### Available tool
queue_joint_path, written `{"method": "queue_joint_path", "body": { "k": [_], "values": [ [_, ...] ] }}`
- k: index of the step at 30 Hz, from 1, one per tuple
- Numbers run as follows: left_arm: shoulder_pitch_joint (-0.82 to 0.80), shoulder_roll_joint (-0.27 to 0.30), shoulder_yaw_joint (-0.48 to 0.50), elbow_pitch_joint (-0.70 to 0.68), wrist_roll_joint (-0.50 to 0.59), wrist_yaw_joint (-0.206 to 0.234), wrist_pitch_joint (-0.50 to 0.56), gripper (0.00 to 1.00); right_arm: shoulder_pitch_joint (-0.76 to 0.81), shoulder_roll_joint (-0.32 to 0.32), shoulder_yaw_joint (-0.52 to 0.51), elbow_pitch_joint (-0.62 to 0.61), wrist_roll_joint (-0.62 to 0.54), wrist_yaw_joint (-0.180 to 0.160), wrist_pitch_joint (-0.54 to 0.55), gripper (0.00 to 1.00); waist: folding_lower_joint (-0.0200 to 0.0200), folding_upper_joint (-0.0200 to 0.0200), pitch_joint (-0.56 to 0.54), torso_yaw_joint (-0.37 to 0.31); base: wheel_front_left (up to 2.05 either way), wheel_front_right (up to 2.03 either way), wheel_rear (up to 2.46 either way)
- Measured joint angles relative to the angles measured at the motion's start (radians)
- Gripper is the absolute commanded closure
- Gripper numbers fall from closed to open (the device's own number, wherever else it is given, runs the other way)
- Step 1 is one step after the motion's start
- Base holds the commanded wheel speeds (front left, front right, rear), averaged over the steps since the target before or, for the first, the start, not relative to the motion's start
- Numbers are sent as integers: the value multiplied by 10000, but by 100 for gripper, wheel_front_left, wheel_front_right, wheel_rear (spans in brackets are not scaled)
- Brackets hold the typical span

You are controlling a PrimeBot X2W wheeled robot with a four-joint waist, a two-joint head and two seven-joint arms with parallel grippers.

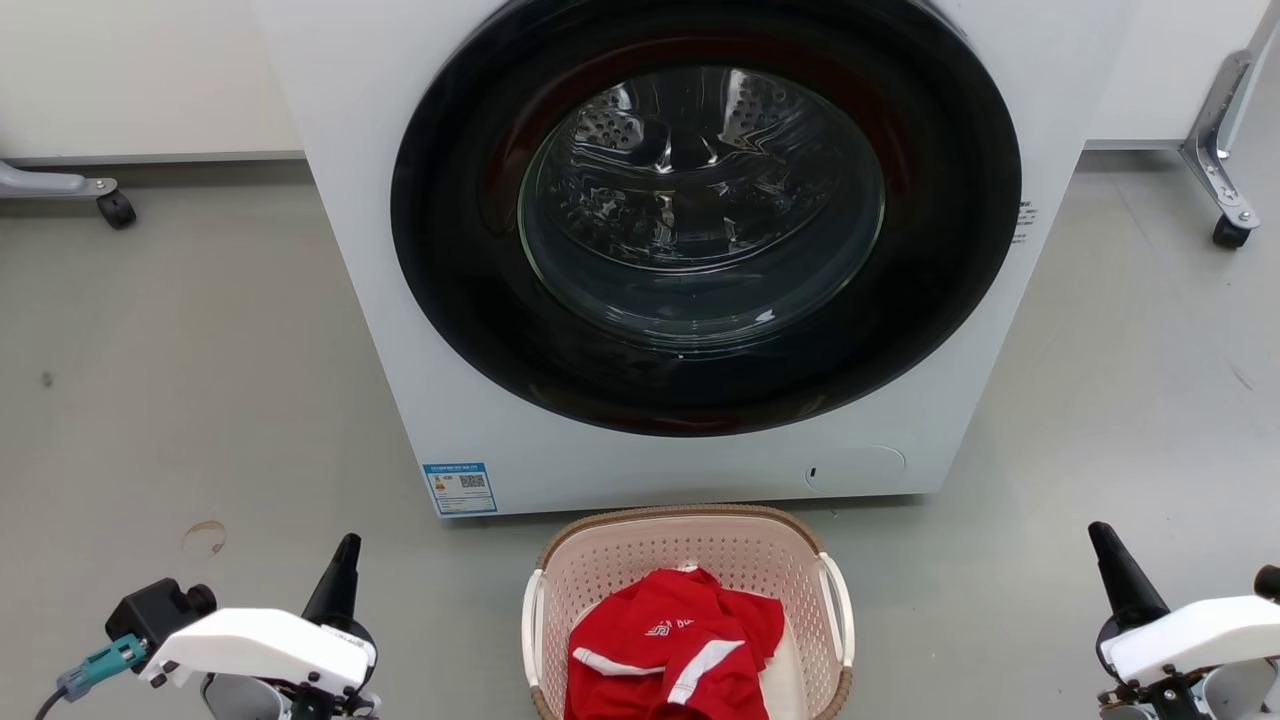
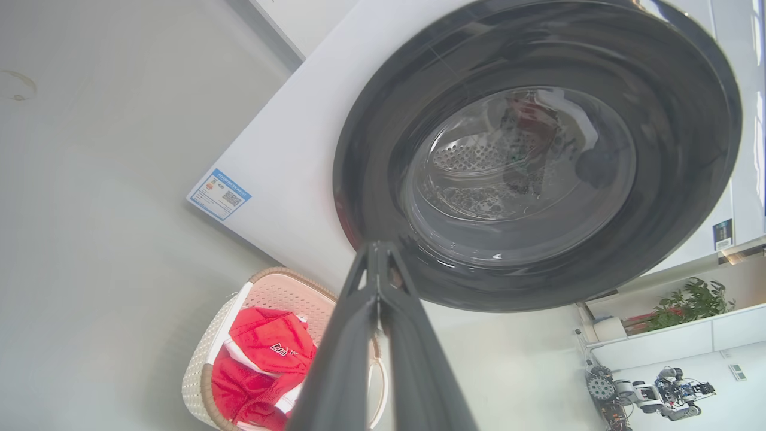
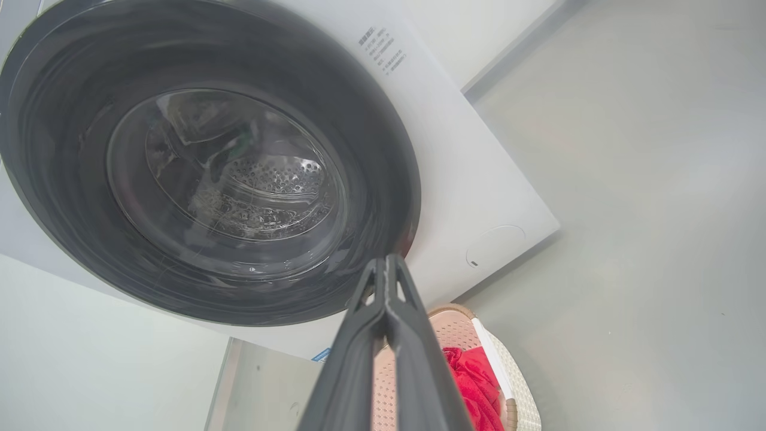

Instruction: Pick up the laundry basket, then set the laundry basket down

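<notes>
The laundry basket [image 1: 690, 545] stands on the grey floor at the bottom centre of the head view, just in front of the washing machine. It is pale pink-cream with a brown woven-look rim and white side handles, and a red garment [image 1: 675, 640] lies in it. My left gripper [image 1: 345, 555] is at the lower left, well apart from the basket, fingers pressed together with nothing between them. At the lower right my right gripper [image 1: 1100, 540] is likewise shut and empty. The basket [image 2: 263, 293] shows beside the left fingers [image 2: 359, 335], and its corner [image 3: 514, 383] beside the right fingers [image 3: 419, 359].
A white front-loading washing machine [image 1: 420, 330] with a round dark door [image 1: 700, 210] rises right behind the basket. Caster legs of stands sit at the far left [image 1: 115, 208] and far right [image 1: 1228, 232]. Bare floor lies on both sides of the basket.
</notes>
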Motion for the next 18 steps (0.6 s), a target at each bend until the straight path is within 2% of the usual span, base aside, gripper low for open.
{"method": "queue_joint_path", "body": {
  "k": [18],
  "values": [
    [201,-725,1221,-38,-800,-612,435,100,-8,0,-617,-207,1601,-2,194,100,0,0,100,-57,0,0,0]
  ]
}}
